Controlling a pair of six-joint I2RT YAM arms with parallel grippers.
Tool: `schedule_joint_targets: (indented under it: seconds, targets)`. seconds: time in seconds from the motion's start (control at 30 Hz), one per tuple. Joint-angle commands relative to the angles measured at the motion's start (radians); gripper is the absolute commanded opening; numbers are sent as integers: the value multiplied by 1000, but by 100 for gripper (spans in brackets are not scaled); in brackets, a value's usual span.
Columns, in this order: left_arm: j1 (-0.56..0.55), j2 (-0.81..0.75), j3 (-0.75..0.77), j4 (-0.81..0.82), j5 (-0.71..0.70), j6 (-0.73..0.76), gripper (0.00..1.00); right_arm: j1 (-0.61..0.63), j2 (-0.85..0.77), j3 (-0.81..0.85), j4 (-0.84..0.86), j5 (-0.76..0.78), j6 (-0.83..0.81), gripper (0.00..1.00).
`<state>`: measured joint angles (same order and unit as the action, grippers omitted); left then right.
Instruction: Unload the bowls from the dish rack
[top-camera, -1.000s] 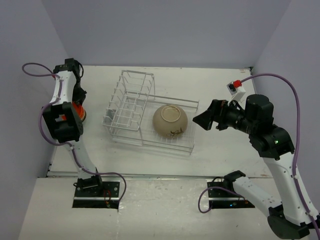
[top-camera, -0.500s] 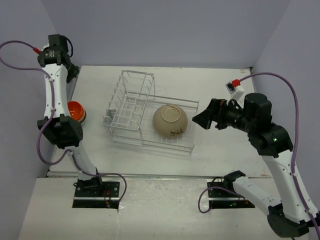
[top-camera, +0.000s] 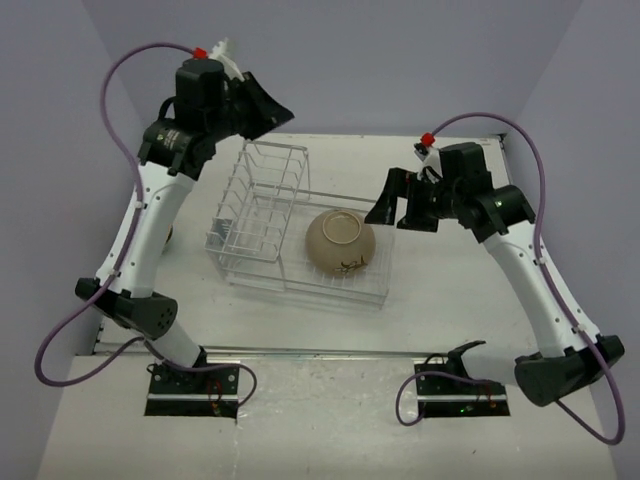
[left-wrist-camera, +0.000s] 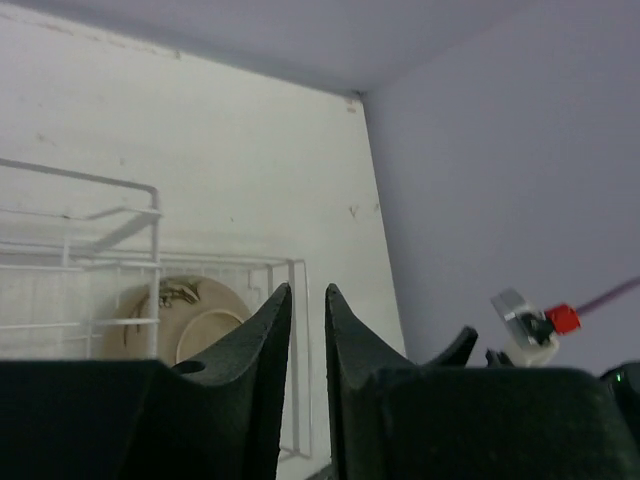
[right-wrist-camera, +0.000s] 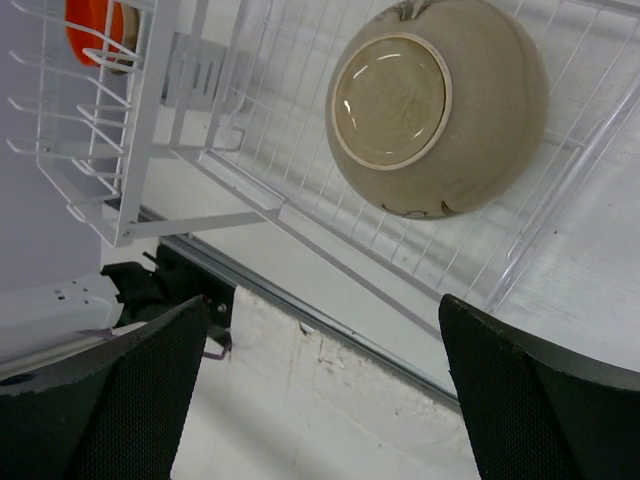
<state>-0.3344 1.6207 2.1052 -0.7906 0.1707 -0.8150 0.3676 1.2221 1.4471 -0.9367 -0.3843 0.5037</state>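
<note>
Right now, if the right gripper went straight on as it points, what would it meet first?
Probably the tan bowl, upside-down in the dish rack. The open right gripper might touch the rack's wire rim first; depth is unclear.

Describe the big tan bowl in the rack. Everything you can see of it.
The large tan ceramic-looking bowl is round and smooth, with a paler raised foot ring and dark brush-like markings on its outer wall. It lies upside down, foot ring up, in the lower open basket of the white wire dish rack, beside the taller slotted section. Only the rack's wires touch it.
</note>
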Motion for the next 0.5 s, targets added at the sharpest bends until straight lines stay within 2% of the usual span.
schedule_joint_targets:
  seconds: [0.0, 0.17, 0.3, 0.47]
  targets:
    - [-104, -8, -16, 59, 119, 31, 20, 5, 77, 73, -76, -36, -11, 95]
    - [-196, -111, -164, 70, 90, 30, 17, 22, 142, 70, -96, -67, -10, 80]
    - [-225, -119, -175, 51, 113, 37, 13, 27, 169, 33, -77, -54, -5, 67]
    - [-290, -75, -162, 1, 75, 34, 13, 50, 260, 56, -83, -15, -13, 68]
